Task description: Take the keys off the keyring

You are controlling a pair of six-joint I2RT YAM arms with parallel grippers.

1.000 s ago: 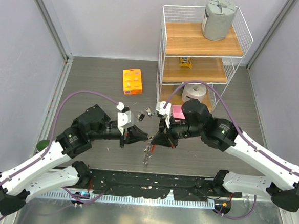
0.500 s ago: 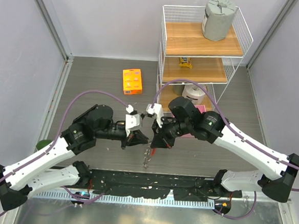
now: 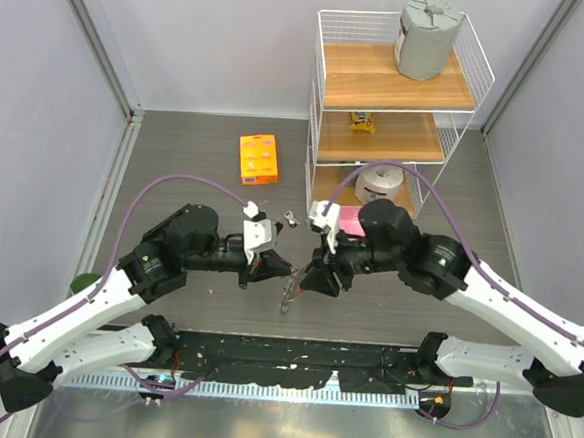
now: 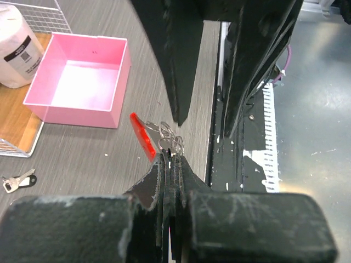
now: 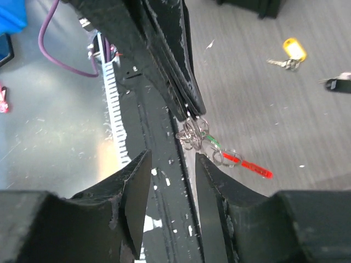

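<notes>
My left gripper [image 3: 286,272] is shut on the keyring [image 3: 287,297], whose rings and chain hang below its tips. In the left wrist view the shut fingertips [image 4: 164,164] pinch the silvery rings [image 4: 168,138], and the red strap fob [image 4: 143,136] sticks out to the left. In the right wrist view the keyring [image 5: 194,133], a green tag [image 5: 214,143] and the red fob [image 5: 251,164] hang from the left fingers [image 5: 175,76]. My right gripper [image 5: 171,164] is open and empty, close beside the ring [image 3: 314,279]. Loose keys lie on the table [image 3: 290,217], one with a yellow head [image 5: 294,50].
An orange box [image 3: 259,159] lies at the back. A white wire shelf [image 3: 396,96] stands at the back right with a pink box [image 4: 77,82] and a paper roll [image 4: 16,33] at its foot. The black rail [image 3: 292,364] runs along the near edge.
My right arm has drawn back to the right after swinging left, and its gripper has opened close beside the ring. My left gripper still holds the keyring in the same place.
</notes>
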